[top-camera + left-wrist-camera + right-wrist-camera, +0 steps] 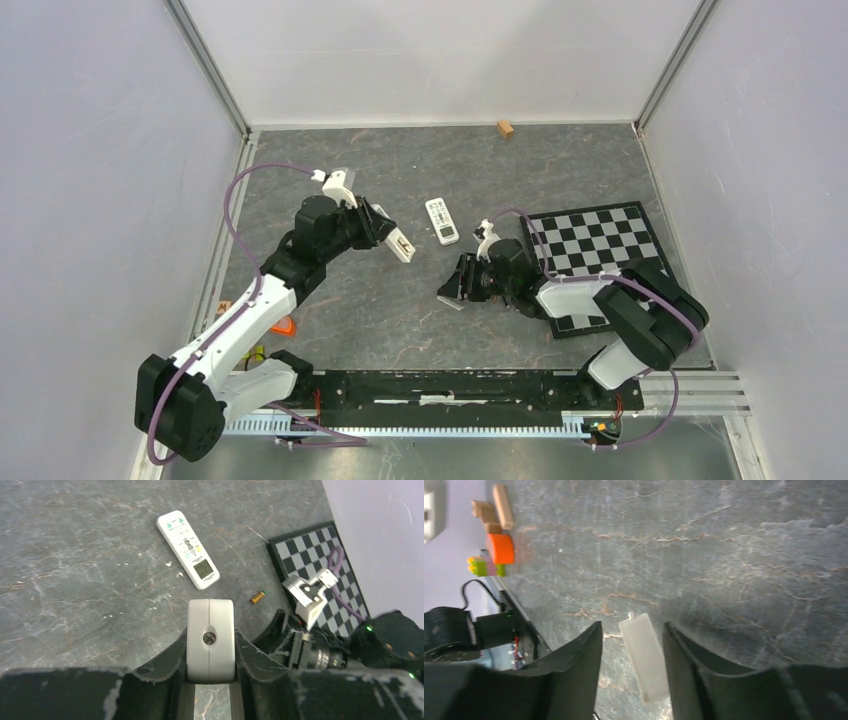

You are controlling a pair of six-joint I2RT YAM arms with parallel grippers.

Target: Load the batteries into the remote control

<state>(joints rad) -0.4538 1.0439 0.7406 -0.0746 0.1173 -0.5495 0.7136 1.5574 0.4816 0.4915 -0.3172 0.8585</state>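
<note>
1. Your right claw hangs spread around the white cover on the bench; lift clear without nudging it.
2. Your left claw pinches the remote control; hold it steady.
3. Beyond, the gold battery lies loose; grip across its length.
</note>
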